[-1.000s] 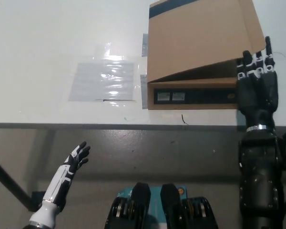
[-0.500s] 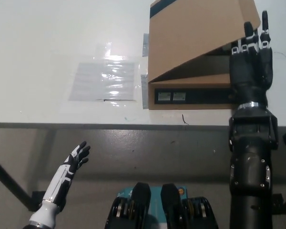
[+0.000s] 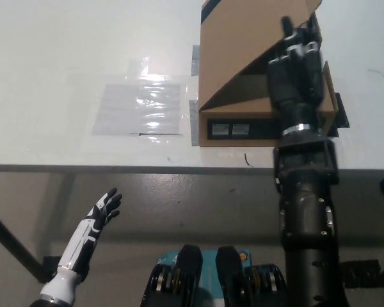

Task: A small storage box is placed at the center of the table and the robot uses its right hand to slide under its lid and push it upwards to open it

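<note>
A brown cardboard storage box (image 3: 237, 128) stands on the white table (image 3: 64, 70), right of centre near the front edge. Its lid (image 3: 243, 38) is tilted up steeply, hinged at the left. My black right hand (image 3: 294, 64) reaches over the box's front wall, its fingers apart and pointing up against the underside of the raised lid. It holds nothing. My white left hand (image 3: 102, 211) rests below the table edge at the lower left, fingers spread.
A clear plastic sheet (image 3: 139, 107) lies flat on the table left of the box. Strips of tape (image 3: 193, 121) sit beside the box's left side. The table's front edge (image 3: 115, 167) runs across the middle of the view.
My right hand has moved left and further in under the lid, from the box's right end towards its middle. The lid has risen from a shallow tilt to a steep one.
</note>
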